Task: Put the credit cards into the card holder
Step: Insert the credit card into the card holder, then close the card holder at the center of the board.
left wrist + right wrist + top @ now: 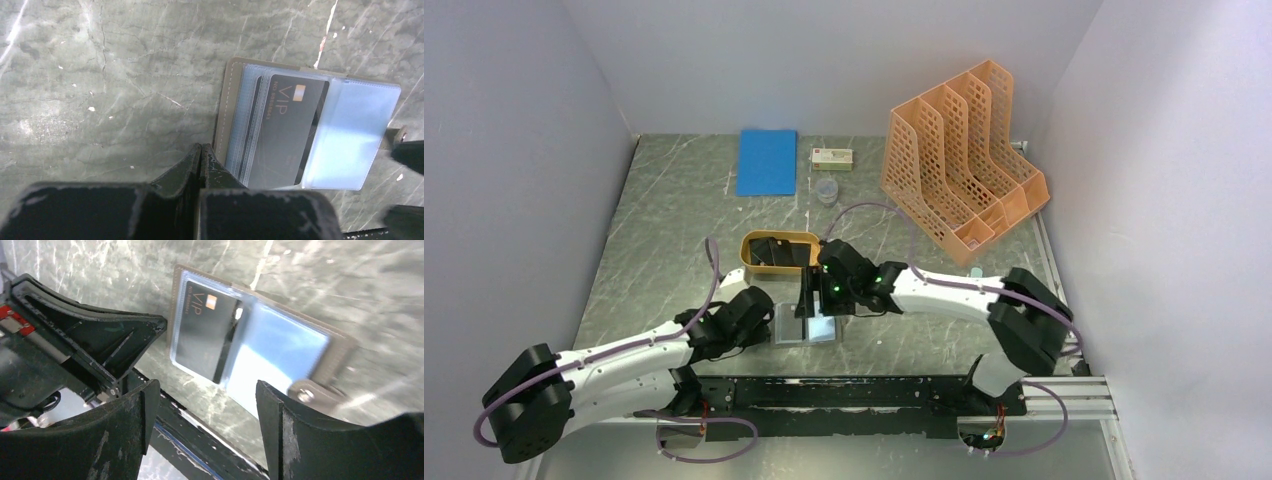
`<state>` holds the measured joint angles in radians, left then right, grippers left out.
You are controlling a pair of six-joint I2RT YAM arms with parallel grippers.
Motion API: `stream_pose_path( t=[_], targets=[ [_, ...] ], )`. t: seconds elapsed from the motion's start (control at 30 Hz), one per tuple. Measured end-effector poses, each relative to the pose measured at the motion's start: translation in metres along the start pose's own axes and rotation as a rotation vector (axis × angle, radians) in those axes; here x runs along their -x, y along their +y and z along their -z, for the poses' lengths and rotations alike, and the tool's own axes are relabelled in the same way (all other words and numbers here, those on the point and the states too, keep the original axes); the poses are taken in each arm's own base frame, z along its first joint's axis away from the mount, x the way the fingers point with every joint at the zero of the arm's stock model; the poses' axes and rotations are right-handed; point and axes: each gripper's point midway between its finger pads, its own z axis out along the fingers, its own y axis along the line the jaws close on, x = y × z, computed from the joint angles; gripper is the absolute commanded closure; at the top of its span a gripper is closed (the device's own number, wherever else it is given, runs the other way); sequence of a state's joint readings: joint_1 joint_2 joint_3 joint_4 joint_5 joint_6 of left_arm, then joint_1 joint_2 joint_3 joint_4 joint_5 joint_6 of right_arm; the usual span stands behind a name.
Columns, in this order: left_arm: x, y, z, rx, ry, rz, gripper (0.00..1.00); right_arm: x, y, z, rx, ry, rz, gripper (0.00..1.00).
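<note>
Left end effector (200, 155) has its fingers pressed together with nothing between them, tips parked right at the grey-brown edge of the card holder (350, 130). My read is it's there as a paperweight, pinning the holder open and flat on the surface (100, 75) so it can't slide or flip shut.

Right end effector (205, 387) hovers just over the holder with its jaws wide apart and empty. A black VIP card (287, 130) lies in the clear plastic pocket on the side nearest the left arm. I can't tell if it's pushed all the way home, since one end sits close to the fold.

More dark cards (779, 252) are waiting in the orange tray (749, 245) just behind the holder, so I'd say this job is only partly done. Open jaws make sense for fetching the next one.
</note>
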<state>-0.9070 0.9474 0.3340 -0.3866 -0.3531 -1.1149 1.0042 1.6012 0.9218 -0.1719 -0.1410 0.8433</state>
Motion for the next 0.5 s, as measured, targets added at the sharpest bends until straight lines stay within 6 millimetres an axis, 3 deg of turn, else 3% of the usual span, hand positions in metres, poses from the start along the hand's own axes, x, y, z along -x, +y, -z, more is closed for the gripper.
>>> stream_pose_path(
  t=[0.23, 0.5],
  targets=[
    [-0.002, 0.002, 0.005, 0.000, 0.017, -0.018, 0.94, 0.028, -0.021, 0.047, -0.131, -0.177, 0.090, 0.31],
    [-0.004, 0.005, 0.004, 0.009, 0.025, -0.034, 0.94, 0.007, -0.065, 0.033, -0.274, -0.124, 0.125, 0.31]
  ],
)
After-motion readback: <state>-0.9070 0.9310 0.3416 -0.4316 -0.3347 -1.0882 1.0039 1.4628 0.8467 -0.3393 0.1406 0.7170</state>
